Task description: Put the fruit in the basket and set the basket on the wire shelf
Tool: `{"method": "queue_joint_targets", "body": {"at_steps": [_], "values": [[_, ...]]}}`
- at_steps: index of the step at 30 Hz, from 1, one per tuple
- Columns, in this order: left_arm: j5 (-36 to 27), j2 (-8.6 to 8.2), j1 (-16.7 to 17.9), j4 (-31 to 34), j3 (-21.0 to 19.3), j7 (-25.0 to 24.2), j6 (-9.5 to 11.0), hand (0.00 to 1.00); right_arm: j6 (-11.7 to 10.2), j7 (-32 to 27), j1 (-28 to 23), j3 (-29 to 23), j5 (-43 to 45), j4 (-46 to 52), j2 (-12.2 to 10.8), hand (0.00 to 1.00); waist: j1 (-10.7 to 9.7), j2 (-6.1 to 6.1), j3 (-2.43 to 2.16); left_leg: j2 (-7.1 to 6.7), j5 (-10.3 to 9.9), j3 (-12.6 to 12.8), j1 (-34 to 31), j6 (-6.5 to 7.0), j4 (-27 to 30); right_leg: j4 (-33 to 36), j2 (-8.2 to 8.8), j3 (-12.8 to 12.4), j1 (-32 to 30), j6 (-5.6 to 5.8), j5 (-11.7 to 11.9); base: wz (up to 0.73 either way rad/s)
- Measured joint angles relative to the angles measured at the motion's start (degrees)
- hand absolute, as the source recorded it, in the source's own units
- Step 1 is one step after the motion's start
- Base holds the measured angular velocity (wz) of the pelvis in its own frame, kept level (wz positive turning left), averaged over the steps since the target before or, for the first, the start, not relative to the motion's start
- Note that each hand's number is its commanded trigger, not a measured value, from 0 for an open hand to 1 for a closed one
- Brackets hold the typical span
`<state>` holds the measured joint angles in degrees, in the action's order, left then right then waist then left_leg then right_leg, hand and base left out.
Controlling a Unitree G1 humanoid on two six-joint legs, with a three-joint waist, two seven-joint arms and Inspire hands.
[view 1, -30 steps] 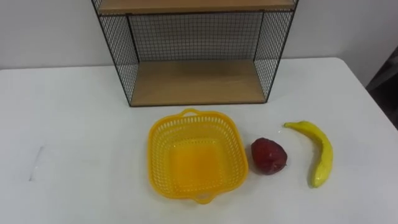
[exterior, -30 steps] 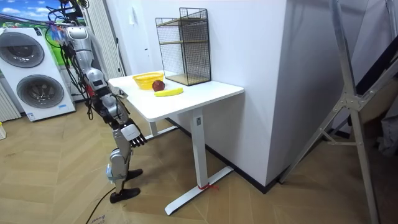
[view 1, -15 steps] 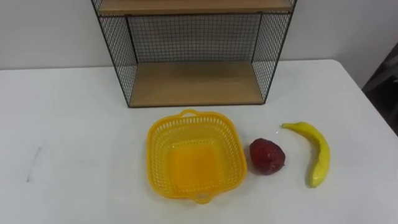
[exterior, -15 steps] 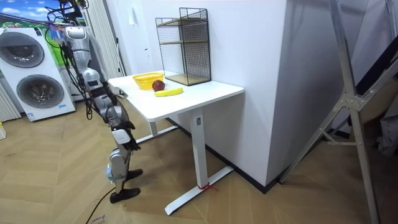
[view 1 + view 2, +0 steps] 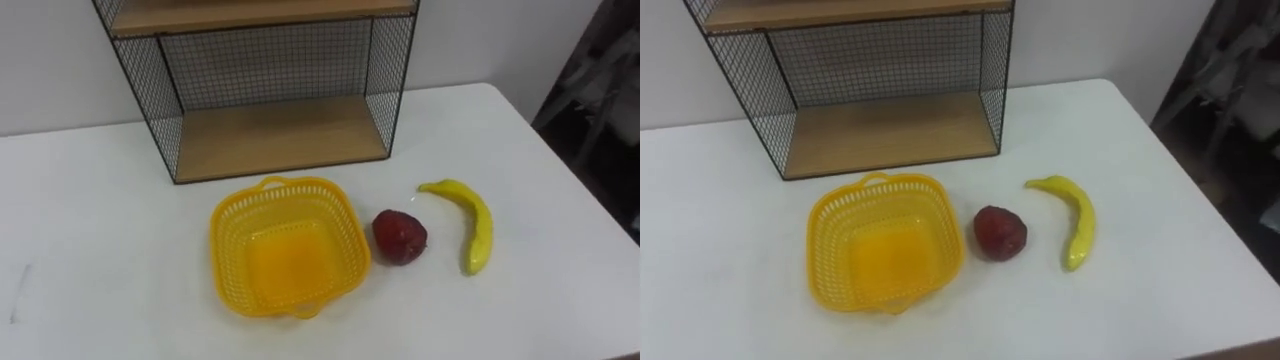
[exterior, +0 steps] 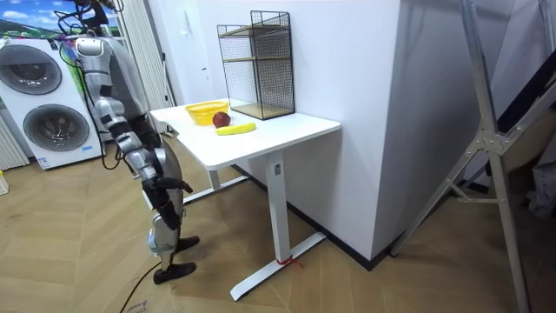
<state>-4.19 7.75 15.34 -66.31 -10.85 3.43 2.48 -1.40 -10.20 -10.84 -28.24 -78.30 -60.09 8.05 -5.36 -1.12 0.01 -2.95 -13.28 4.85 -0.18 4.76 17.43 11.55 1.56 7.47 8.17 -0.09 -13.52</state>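
Yellow lattice basket (image 5: 288,245), dark red fruit (image 5: 400,237), yellow banana (image 5: 470,218), black wire shelf (image 5: 260,85)

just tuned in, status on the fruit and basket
Right hand hangs low by the table's edge, off the fruit. Basket empty; red fruit and banana lie on its right. Nothing between basket and wire shelf.

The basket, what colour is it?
The basket is bright yellow, with little holes all over its sides. The left eye view shows it best.
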Motion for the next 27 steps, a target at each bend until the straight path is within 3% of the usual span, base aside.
{"method": "queue_joint_targets", "body": {"at_steps": [3, 6, 9, 11, 14, 17, 21, 27], "values": [[1.6, 0.36, 0.8, 0.2, -0.3, 1.0, 0.0, 0.00, -2.0, -7.4, 0.0, -4.1, 0.5, 7.5, 0.1, 0.00, -1.6, -0.31, -0.11, 0.04, 0.3, 0.7, -0.1, 0.17, -0.1, 0.1, -0.02, -0.9, -0.5, 0.09, -0.1, -0.10], [2.8, 1.38, 1.7, 2.0, -1.0, 1.5, 0.0, 0.00, -4.0, -17.1, -0.5, -7.0, 3.2, 17.1, 0.2, 0.00, -2.8, -1.36, -0.12, -0.06, 0.4, 0.7, -0.5, 0.21, -0.2, 0.0, 0.00, -1.1, -0.9, 0.25, -0.2, -0.01], [5.1, 1.83, 2.3, 2.8, -2.4, 1.6, 0.1, 0.00, -5.8, -27.0, -0.6, -9.2, 17.7, 29.9, 0.8, 0.00, -3.5, -1.91, -0.06, -0.28, 0.6, 0.7, -0.8, 0.34, -0.6, 0.1, 0.05, -1.6, -1.5, 0.29, -0.2, 0.00], [7.4, 1.97, 2.0, 3.6, -2.1, 1.7, 0.1, 0.00, -7.2, -34.5, 0.3, -9.1, 27.9, 37.5, 3.6, 0.00, -3.6, -2.11, -0.11, -0.54, 0.7, 0.7, -1.3, 0.52, -0.9, 0.1, 0.01, -2.6, -2.2, 0.37, -0.2, 0.00], [9.7, 2.17, 1.8, 4.7, -2.1, 1.7, 0.1, 0.00, -7.5, -41.2, 3.3, -9.7, 39.7, 43.4, 8.1, 0.00, -3.4, -2.15, -0.15, -0.76, 0.9, 0.7, -2.1, 0.67, -1.2, 0.2, 0.04, -2.7, -3.0, 0.51, 0.1, 0.02], [11.1, 2.43, 1.8, 4.6, -1.4, 2.0, 0.1, 0.00, -9.2, -44.4, 3.4, -9.3, 49.3, 51.2, 9.6, 0.00, -1.9, -2.16, -0.14, -0.67, 0.9, 0.8, -2.2, 0.63, -1.8, 0.5, -0.01, -2.8, -3.5, 0.46, 0.2, 0.00], [11.1, 2.43, 1.7, 4.4, -0.2, 2.0, 0.0, 0.00, -9.4, -45.3, 3.9, -6.5, 55.0, 58.9, 10.3, 0.00, 0.0, -1.80, -0.12, -0.47, 0.9, 1.1, -2.1, 0.60, -2.1, 0.2, 0.01, -2.7, -3.5, 0.40, 0.3, -0.03], [11.3, 2.48, 1.1, 4.4, 3.3, 0.4, -0.1, 0.00, -9.1, -37.4, 4.0, 4.5, 60.3, 61.4, 10.5, 0.00, 2.3, -1.53, 0.05, -0.61, 0.9, 0.8, -1.1, 0.53, -2.8, 0.1, 0.12, -2.7, -2.6, 0.40, 0.2, 0.01]]}}
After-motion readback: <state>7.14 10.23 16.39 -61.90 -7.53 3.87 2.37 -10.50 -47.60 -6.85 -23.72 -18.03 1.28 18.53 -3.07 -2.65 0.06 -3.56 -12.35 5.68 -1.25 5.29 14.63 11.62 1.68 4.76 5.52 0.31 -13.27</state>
